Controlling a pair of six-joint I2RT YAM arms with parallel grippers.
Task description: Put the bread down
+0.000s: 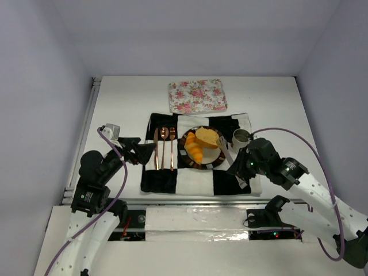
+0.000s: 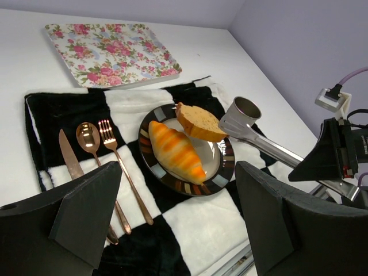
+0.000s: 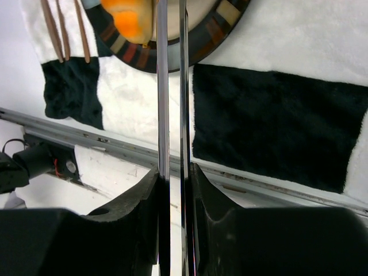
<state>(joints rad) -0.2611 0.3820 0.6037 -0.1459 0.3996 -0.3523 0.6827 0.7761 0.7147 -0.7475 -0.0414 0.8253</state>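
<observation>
Now the bread slice (image 2: 198, 122) sits on the plate (image 2: 184, 187) at two o'clock, the tongs (image 2: 270, 148) seemingly touching it; the right tool (image 3: 172, 184) is clamped on the tongs, the left tool (image 1: 145, 152) spread apart at nine o'clock.

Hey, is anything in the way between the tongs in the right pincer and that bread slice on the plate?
Nothing visible. The tongs, held in the right pincer, reach the edge of the bread slice on the plate. The croissant lies on the slice's other side, out of the path.
</observation>
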